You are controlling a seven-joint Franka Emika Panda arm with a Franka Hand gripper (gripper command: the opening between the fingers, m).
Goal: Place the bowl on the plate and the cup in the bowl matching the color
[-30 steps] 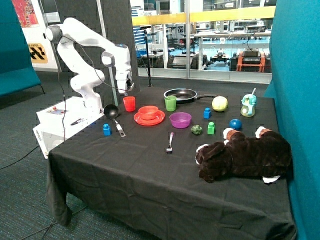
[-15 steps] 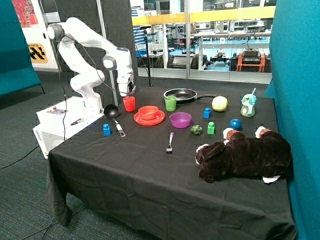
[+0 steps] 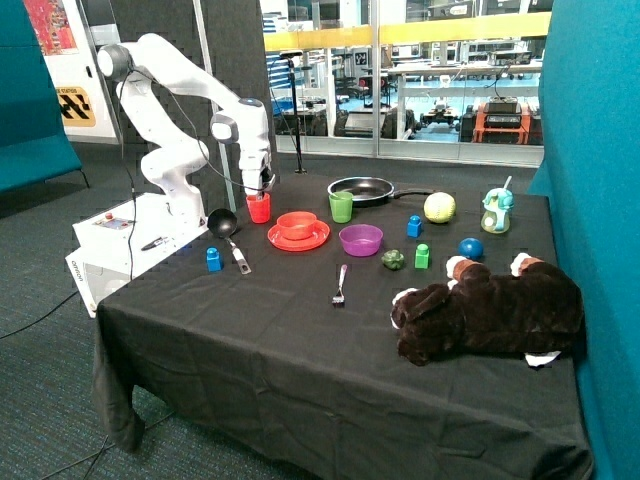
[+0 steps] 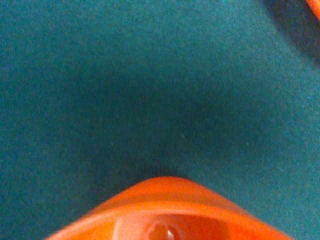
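Observation:
The red cup (image 3: 258,208) stands on the black tablecloth next to the red plate (image 3: 298,240). The red-orange bowl (image 3: 297,224) sits on that plate. My gripper (image 3: 263,189) is right at the cup's rim, coming down from above. In the wrist view the cup's rim and inside (image 4: 170,212) fill the lower edge, very close to the camera. A sliver of the plate (image 4: 316,6) shows in the corner of that view. The wrist view does not show how the gripper stands.
A green cup (image 3: 341,206), a black frying pan (image 3: 362,188) and a purple bowl (image 3: 361,239) stand beyond the plate. A black ladle (image 3: 226,228), a blue block (image 3: 213,259) and a fork (image 3: 340,285) lie nearby. A plush dog (image 3: 485,310) lies far off.
My gripper has moved down and a little toward the plate, from above the red cup to its rim. The cup, bowl and plate have not moved.

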